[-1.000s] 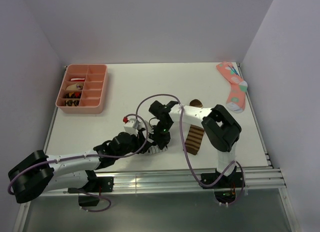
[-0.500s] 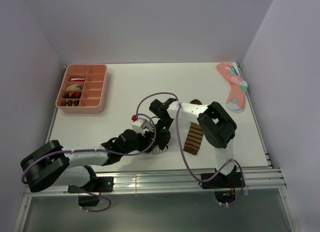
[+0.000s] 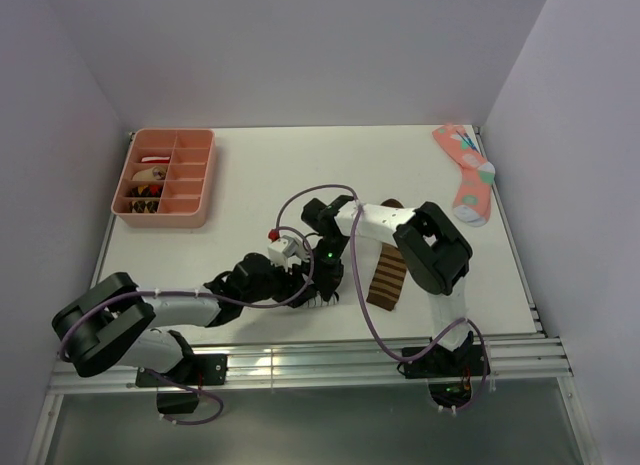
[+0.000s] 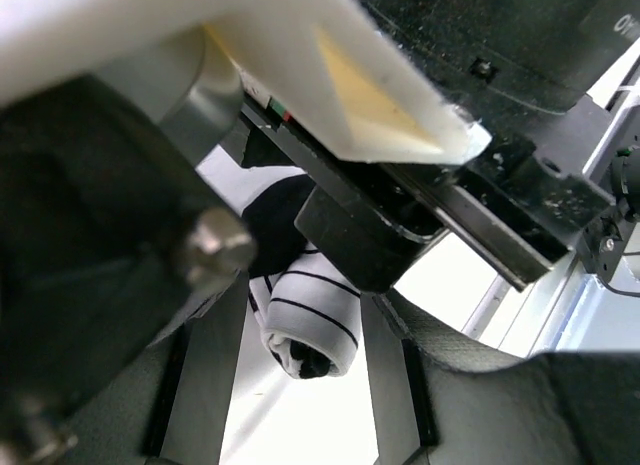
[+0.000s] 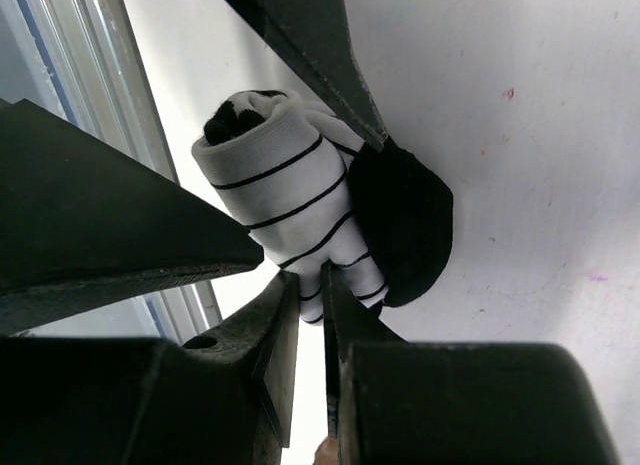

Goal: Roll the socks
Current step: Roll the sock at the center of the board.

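A white table (image 3: 280, 165) sits boxed in by pale lilac walls (image 3: 300, 55), with aluminium rails (image 3: 330, 357) along its near edge, a pink compartment tray (image 3: 205, 180) at far left and a pink dotted sock (image 3: 468, 180) at far right. Near the front centre the white striped sock (image 5: 290, 185) lies rolled into a tight bundle; the left gripper (image 4: 305, 320) hovers part open just short of it, and the right gripper (image 5: 312, 282) is pinched narrowly on its edge. The brown striped sock (image 3: 388, 277) lies flat just to the right.
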Controlling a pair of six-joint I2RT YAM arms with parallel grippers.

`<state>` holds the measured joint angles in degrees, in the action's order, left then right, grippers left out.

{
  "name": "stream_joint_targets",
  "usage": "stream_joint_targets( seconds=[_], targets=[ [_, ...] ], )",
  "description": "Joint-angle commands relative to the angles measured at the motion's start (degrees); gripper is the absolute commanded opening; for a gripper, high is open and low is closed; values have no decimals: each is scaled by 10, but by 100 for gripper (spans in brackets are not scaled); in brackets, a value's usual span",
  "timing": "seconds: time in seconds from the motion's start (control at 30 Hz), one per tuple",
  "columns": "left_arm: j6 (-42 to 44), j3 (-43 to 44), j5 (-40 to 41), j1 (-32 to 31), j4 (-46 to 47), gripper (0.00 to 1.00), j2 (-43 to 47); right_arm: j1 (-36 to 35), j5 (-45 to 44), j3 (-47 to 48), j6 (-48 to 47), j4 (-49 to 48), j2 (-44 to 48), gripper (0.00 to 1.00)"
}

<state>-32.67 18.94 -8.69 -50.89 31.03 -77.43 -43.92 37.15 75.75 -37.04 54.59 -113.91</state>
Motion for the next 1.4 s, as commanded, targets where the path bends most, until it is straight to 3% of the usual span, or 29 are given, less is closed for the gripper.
stream_joint_targets(
  seconds=[0.0, 1.13, 1.23, 1.37],
  targets=[
    [6, 7, -68, 4, 37, 54, -22, -16, -138, -39, -57, -12, -59, 10],
    [-64, 29, -112, -14, -8, 53, -117, -16, -175, -40, -26, -33, -69, 9],
    [-71, 29, -121, -14, -1, 50, -129, -16, -179, -41, -20, -38, -69, 9],
    [-83, 30, -134, -14, 15, 36, -145, -16, -182, -41, -15, -42, -70, 9]
  ],
)
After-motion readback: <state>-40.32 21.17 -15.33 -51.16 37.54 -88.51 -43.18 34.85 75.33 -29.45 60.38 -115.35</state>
